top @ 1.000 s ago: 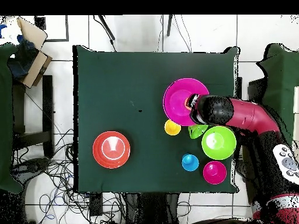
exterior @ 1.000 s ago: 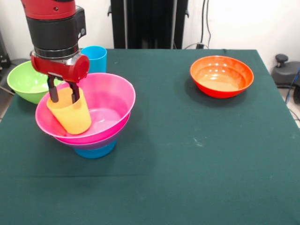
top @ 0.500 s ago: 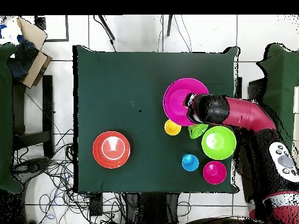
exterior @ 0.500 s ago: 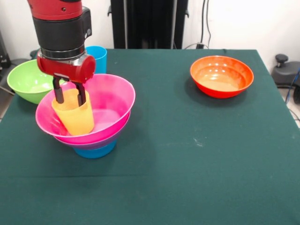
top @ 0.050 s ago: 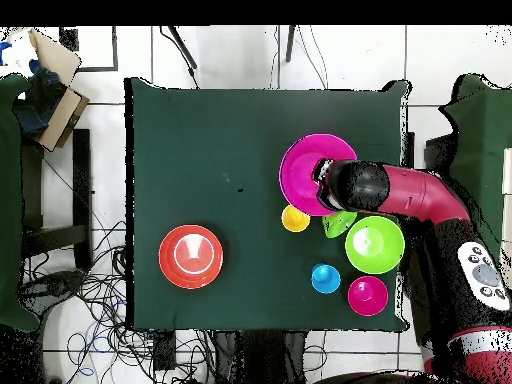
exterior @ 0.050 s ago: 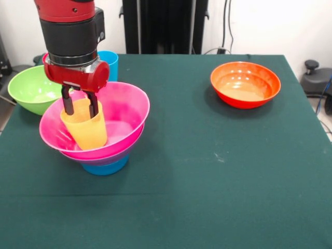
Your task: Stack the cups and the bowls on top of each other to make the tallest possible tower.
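— How many bowls do you count?

— Seven. Three sit in one pile: one pink bowl [exterior @ 0.050 s ago: 122,111], one purple bowl [exterior @ 0.050 s ago: 111,155] and one blue bowl [exterior @ 0.050 s ago: 106,167]. The other four are singles: one lime green bowl [exterior @ 0.050 s ago: 28,91], one small green bowl [top @ 0.050 s ago: 340,224], one small pink bowl [top @ 0.050 s ago: 367,295] and one orange bowl [exterior @ 0.050 s ago: 245,84].

— And cups?

— Three. One orange-yellow cup [exterior @ 0.050 s ago: 85,129], one sky blue cup [exterior @ 0.050 s ago: 110,63], and one pale yellow cup [top @ 0.050 s ago: 295,218], which I can only make out from overhead.

— So ten pieces altogether?

— Ten, all on one surface [exterior @ 0.050 s ago: 207,171]. And a single end effector [exterior @ 0.050 s ago: 81,113], mine.
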You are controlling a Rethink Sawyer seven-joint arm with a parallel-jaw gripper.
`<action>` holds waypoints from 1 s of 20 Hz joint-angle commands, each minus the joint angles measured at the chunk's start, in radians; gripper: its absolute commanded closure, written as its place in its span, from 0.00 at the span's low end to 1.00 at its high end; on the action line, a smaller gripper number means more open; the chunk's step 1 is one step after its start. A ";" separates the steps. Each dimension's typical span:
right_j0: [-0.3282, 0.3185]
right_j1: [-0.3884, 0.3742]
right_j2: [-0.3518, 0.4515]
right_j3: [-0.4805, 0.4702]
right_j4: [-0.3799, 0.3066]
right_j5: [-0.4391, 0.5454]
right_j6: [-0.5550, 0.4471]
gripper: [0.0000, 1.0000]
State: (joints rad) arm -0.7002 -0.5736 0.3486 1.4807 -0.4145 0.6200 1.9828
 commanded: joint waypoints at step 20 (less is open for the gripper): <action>0.039 0.056 0.097 0.069 0.068 -0.019 -0.005 0.00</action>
State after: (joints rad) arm -0.7000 -0.5706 0.3827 1.4887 -0.3626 0.6200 1.9828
